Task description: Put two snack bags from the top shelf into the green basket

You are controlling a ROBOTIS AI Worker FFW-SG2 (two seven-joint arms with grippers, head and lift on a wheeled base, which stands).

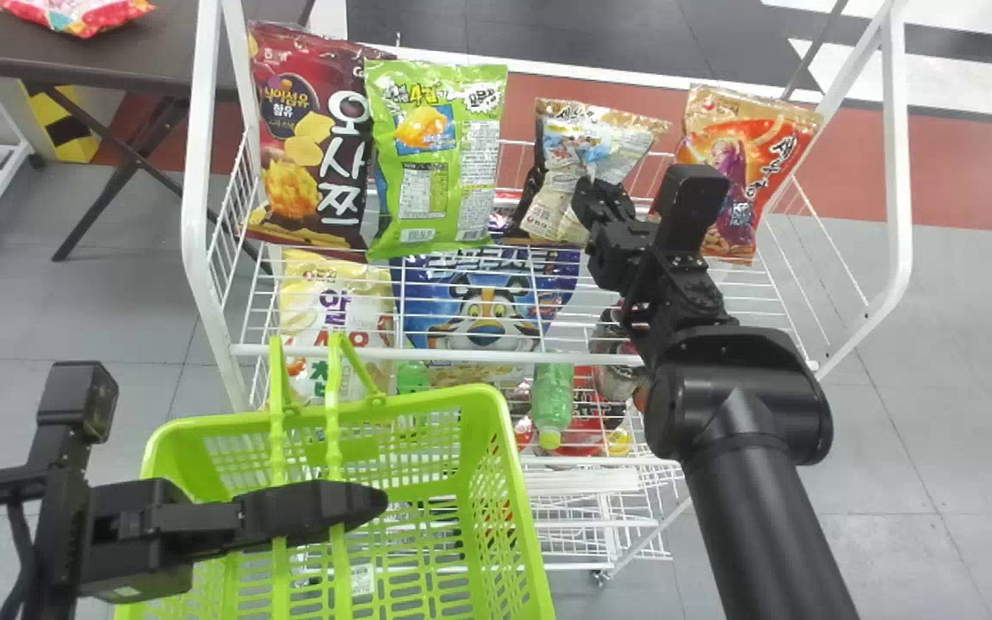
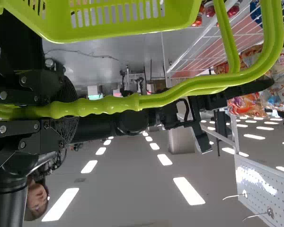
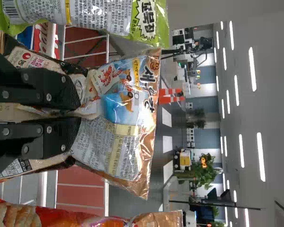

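In the head view my right gripper (image 1: 589, 200) is at the top shelf (image 1: 453, 354), on a brown-and-white snack bag (image 1: 569, 159). In the right wrist view the right gripper (image 3: 79, 114) is shut on the middle of this snack bag (image 3: 118, 106), whose film is creased between the fingers. My left gripper (image 1: 332, 512) holds the handles of the green basket (image 1: 509, 482), in front of the shelf. The left wrist view has the left gripper (image 2: 68, 111) shut on the basket handle (image 2: 128, 102). The basket's visible inside holds no snack bag.
On the top shelf stand a dark red bag (image 1: 311, 138) and a green bag (image 1: 436, 155) to the left, with an orange-red bag (image 1: 741, 168) at the right. White rack posts (image 1: 895, 172) flank them. Lower down are a blue bag (image 1: 483, 310) and a green bottle (image 1: 553, 396).
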